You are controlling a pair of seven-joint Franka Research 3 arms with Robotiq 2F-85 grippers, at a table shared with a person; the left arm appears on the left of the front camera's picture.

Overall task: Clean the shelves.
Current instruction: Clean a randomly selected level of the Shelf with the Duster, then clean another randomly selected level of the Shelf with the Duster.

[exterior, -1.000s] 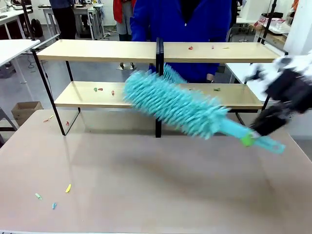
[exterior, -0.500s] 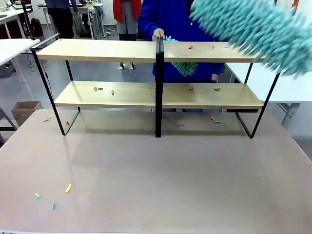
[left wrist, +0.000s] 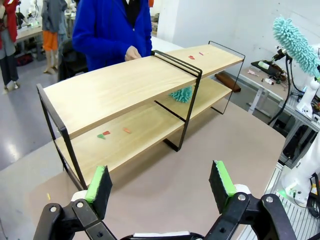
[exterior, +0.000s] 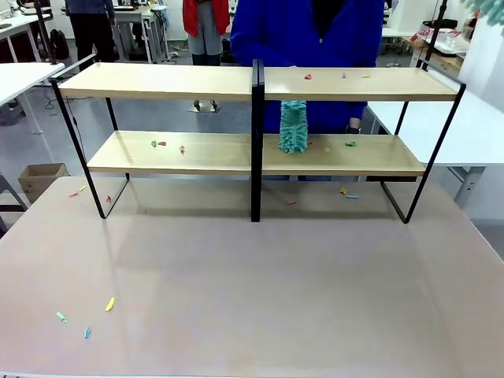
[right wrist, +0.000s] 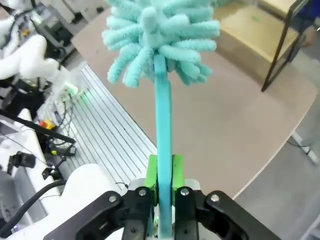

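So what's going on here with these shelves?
The robot's right hand grips a teal duster by its handle, held up clear of the shelves. Its left hand is open and empty. A person in blue stands behind, with a smaller duster at the lower board. Coloured scraps lie on both boards.

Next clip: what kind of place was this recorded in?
Most likely a robotics lab or workshop: white work tables stand beyond the shelves, grooved aluminium rails lie beside the table, and the right hand grips a teal duster.
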